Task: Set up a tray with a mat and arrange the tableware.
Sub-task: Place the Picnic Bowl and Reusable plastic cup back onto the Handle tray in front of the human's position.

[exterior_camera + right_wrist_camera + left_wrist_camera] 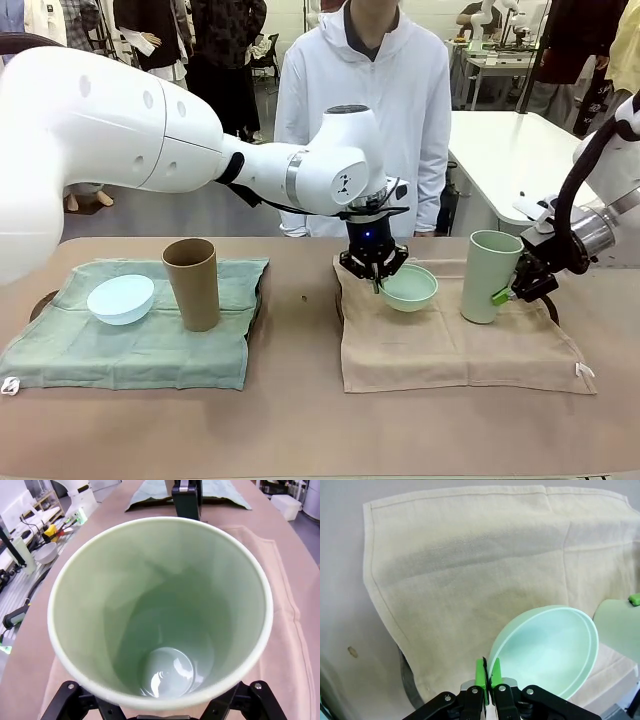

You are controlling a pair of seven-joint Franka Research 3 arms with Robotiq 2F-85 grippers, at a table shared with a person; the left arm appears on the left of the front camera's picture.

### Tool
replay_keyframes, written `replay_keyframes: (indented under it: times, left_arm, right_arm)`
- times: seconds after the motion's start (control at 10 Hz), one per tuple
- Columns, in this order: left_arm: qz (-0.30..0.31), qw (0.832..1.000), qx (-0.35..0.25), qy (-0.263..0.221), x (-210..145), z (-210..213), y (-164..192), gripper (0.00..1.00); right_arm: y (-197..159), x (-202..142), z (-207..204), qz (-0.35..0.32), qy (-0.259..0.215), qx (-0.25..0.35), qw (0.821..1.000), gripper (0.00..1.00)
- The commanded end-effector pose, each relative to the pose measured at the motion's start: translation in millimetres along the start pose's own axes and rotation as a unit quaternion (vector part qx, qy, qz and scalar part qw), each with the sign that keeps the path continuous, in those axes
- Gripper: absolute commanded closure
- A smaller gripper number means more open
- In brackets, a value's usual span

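Left gripper [374, 281] clamped tight on mint bowl [409, 287] rim over beige mat [450, 345]; right gripper [510, 290] spread wide around pale green cup [488, 275].

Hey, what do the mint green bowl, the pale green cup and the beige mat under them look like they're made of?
Mint green bowl: probably plastic, matte, with an even colour and a thin smooth rim. Pale green cup: likely the same matte plastic, though its inside bottom shows a soft sheen. Beige mat: woven cloth, with visible creases and stitched hems.
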State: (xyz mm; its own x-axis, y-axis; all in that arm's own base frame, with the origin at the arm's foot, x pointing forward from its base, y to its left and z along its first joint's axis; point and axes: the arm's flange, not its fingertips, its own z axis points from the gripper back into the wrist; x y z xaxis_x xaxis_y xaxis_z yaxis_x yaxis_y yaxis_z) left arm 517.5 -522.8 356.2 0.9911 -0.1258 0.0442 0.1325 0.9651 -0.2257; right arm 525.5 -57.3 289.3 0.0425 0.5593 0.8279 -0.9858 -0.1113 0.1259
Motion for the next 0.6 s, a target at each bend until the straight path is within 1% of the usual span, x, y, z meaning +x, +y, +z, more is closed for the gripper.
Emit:
replay_keyframes:
  times: [0.0, 0.1, 0.2, 0.3, 0.4, 0.5]
  left_arm:
    - [-0.007, 1.0, -0.001, 0.008, 3.6, 2.6, -2.1, 0.96]
    - [-0.006, 1.0, 0.005, 0.011, 3.6, 0.4, -2.6, 0.96]
    - [-0.002, 1.0, 0.013, 0.018, 4.1, -2.6, -3.7, 0.96]
    - [-0.004, 1.0, 0.017, 0.019, 3.7, -3.5, -4.5, 0.44]
    - [-0.004, 1.0, 0.021, 0.021, 1.8, -1.7, -3.7, 0.37]
    - [-0.003, 1.0, 0.022, 0.021, 1.3, -0.9, -4.4, 0.0]
  right_arm:
    - [-9.4, -2.6, -0.2, -0.007, -0.003, -0.01, 1.0, 0.19]
    - [-9.3, -3.5, -0.6, -0.008, -0.002, -0.01, 1.0, 0.19]
    - [-8.7, -3.5, -0.9, -0.006, 0.0, -0.01, 1.0, 0.1]
    - [-7.9, -3.1, -1.3, -0.005, 0.002, -0.008, 1.0, 0.0]
    - [-6.7, -0.8, -2.3, 0.0, 0.005, -0.008, 1.0, 0.0]
    - [-5.0, 0.8, -1.6, 0.001, 0.01, -0.01, 1.0, 0.0]
